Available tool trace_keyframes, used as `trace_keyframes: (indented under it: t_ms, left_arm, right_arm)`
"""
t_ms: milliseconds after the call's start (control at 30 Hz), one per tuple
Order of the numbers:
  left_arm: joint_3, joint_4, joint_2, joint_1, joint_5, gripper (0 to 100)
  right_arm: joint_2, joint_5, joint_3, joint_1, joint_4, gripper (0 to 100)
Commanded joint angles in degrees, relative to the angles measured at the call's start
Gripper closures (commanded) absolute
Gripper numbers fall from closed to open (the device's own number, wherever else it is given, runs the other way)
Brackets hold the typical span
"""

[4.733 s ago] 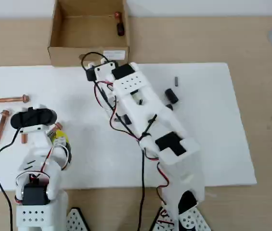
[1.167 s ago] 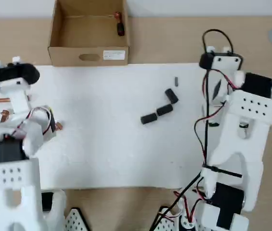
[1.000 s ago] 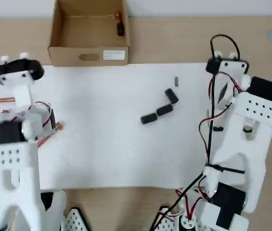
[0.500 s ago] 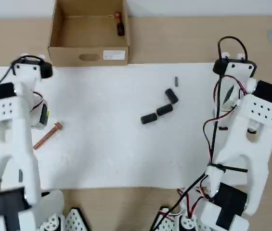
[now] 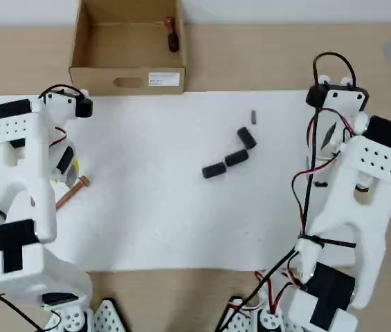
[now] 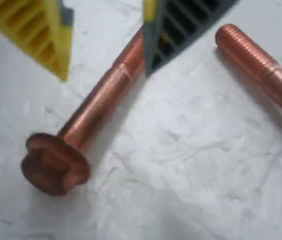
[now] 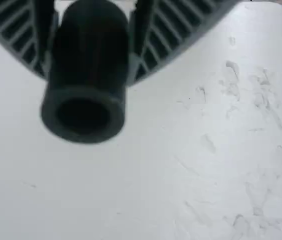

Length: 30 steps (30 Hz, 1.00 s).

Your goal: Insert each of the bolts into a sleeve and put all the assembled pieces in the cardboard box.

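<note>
A white sheet (image 5: 181, 207) is lying on the wooden table (image 5: 285, 55), with the cardboard box (image 5: 126, 79) behind it, left of centre. The left gripper (image 6: 105, 60) is hanging released over a copper bolt (image 6: 98, 102) at left. The right gripper (image 7: 88, 50) is grasping a black sleeve (image 7: 83, 107).

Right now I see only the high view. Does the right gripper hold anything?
Observer: Yes. The right gripper is shut on a black sleeve, its hollow end in plain sight.
Operator: Is the left gripper closed on a bolt?
Observer: No. The left gripper is open over the shaft of a bolt lying on the white mat.
Operator: Is another bolt close?
Observer: Yes, a second bolt lies beside it, not touching.
</note>
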Motion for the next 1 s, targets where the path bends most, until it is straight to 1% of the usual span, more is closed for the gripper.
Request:
trace_keyframes:
  t_ms: [0, 200, 533, 667, 967]
  left_arm:
    - [-3.0, 0.4, 1.3, 0.0, -1.3, 89]
    - [-2.8, 1.6, 3.3, 1.0, -2.5, 89]
    - [-2.9, 0.5, 3.6, 5.2, -2.4, 89]
    - [-2.5, -1.7, 3.9, 4.9, -2.4, 89]
    - [-5.8, -1.9, 11.9, 4.2, -2.4, 89]
  right_arm:
    - [-2.8, 0.4, -0.3, 0.3, -1.0, 98.8]
    - [-2.7, 0.4, -0.2, 0.3, -2.2, 98.8]
    - [-2.7, 0.4, -0.2, 0.2, -2.2, 98.8]
    - [-2.7, 0.4, -0.2, 0.2, -2.2, 98.8]
    - [-2.7, 0.4, -0.4, 0.2, -2.2, 98.8]
